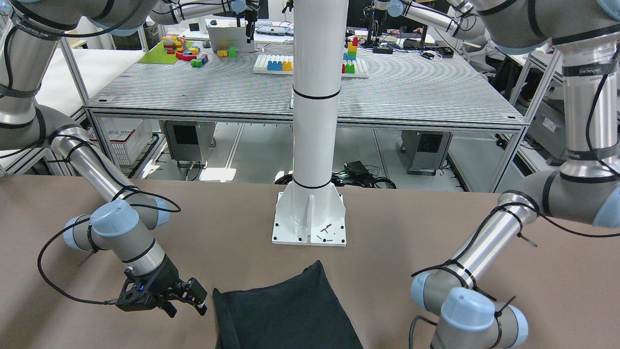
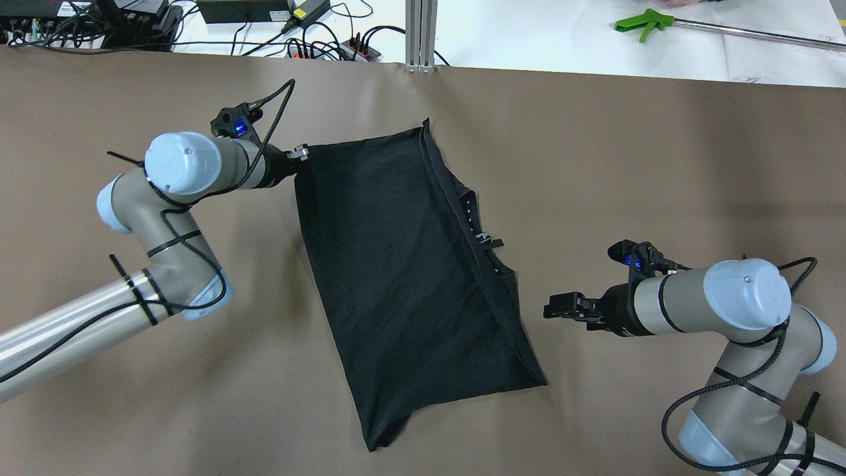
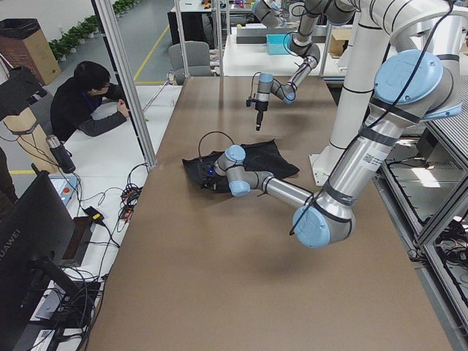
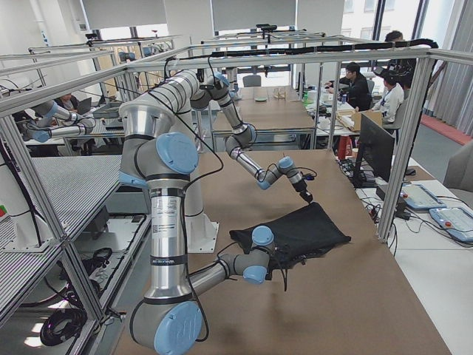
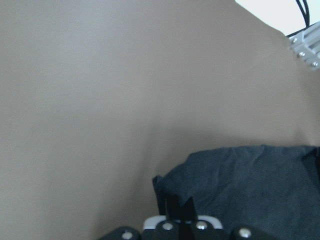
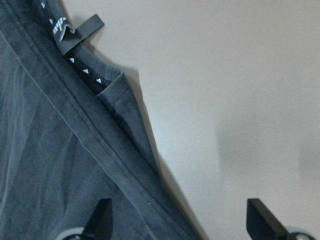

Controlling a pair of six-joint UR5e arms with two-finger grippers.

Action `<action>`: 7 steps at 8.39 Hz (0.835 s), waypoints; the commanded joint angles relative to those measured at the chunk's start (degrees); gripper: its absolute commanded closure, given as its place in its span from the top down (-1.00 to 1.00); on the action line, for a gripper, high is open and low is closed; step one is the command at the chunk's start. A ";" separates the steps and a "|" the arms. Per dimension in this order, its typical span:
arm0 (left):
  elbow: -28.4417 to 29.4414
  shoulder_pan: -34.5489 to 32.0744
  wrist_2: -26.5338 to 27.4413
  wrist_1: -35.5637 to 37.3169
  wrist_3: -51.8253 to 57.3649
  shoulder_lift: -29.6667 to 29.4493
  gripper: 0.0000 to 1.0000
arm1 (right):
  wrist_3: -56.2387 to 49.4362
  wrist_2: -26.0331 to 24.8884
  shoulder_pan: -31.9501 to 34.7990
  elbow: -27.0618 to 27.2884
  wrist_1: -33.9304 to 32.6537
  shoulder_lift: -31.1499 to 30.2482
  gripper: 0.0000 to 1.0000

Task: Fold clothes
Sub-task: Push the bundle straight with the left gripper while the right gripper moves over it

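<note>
Our left hand (image 2: pixel 303 154) pinches the black garment (image 2: pixel 396 264) by a corner; our right hand (image 2: pixel 552 309) (fingers apart) hovers near its hem.

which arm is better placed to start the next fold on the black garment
Likely left: the left gripper is shut on a corner of the black garment, ready to carry it over. The right gripper is open and holding nothing.

Robotics lab: aluminium-frame benches (image 1: pixel 310 114), other arms (image 4: pixel 52 126), monitors (image 3: pixel 33 241).
</note>
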 commanded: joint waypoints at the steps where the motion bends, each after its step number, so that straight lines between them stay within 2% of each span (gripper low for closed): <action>1: 16.96 -2.99 3.04 -0.07 2.83 -16.09 -1.00 | 0.03 -0.74 0.61 0.12 -0.08 0.13 0.89; 2: 20.83 -1.59 7.08 -0.07 2.83 -19.63 -0.73 | -0.06 -1.96 0.53 0.04 -0.08 0.13 0.89; 3: 22.18 0.07 13.82 0.02 2.92 -19.92 0.90 | -0.06 -2.93 0.35 0.04 -1.21 0.57 0.89; 4: 22.54 0.35 15.97 0.54 3.61 -20.10 0.90 | -0.14 -3.72 0.26 0.21 -3.23 1.01 0.89; 5: 22.28 -0.86 15.38 0.89 7.19 -20.71 0.90 | -1.10 -4.08 0.35 0.04 -6.03 3.36 0.89; 7: 21.67 -6.64 3.93 0.98 11.33 -20.54 0.90 | -8.02 -8.44 0.61 0.04 -15.76 10.73 0.89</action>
